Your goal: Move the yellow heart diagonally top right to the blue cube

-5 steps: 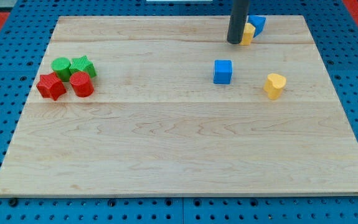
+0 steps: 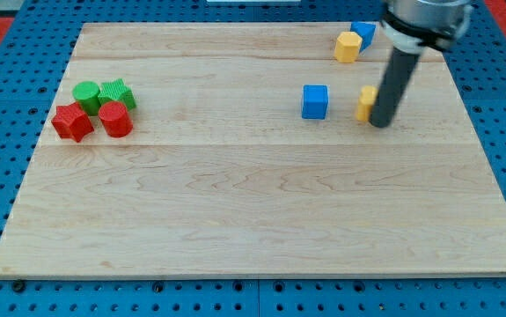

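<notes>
The blue cube sits right of the board's middle, toward the view's top. The yellow heart lies just to its right, partly hidden behind my dark rod. My tip rests on the board against the heart's right side, slightly below it. The heart sits level with the cube, a small gap between them.
A yellow block and a blue block touch each other near the board's top edge, right of centre. At the view's left, a green cylinder, a green star, a red star and a red cylinder cluster together.
My rod has swung from beside the yellow block at the top down and right to the yellow heart. The heart has slid left and slightly up, closer to the blue cube.
</notes>
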